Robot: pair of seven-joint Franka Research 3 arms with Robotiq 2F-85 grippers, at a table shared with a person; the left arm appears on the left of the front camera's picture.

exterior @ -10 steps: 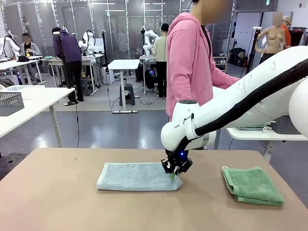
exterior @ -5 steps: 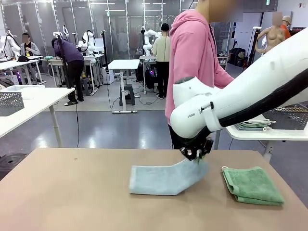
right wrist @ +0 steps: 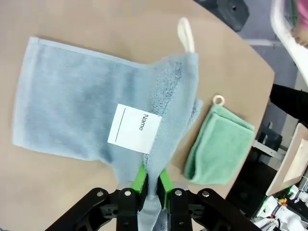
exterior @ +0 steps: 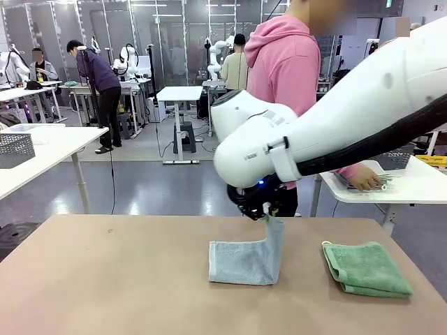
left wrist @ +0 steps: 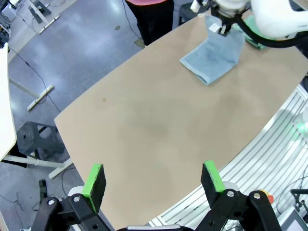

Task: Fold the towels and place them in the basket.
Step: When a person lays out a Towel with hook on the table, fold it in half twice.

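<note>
A pale grey-blue towel lies mid-table with its right end pulled straight up. My right gripper is shut on that raised end. In the right wrist view the green pads pinch the cloth, the towel spreads below, and a white tag reads "Name". A folded mint green towel rests at the table's right, also seen as the green towel. My left gripper hangs open high over the table's near left part, far from the grey-blue towel. A dark mesh basket sits on a side table, mostly behind my right arm.
A person in a pink hoodie stands at the far edge, one hand on a stack of cloth on the white side table. The brown table is bare on its left half. A grey mesh bin stands on a far-left table.
My right gripper has risen with the towel's right end, and the towel has slid to the right, its end now upright. The person has turned toward the side table.
</note>
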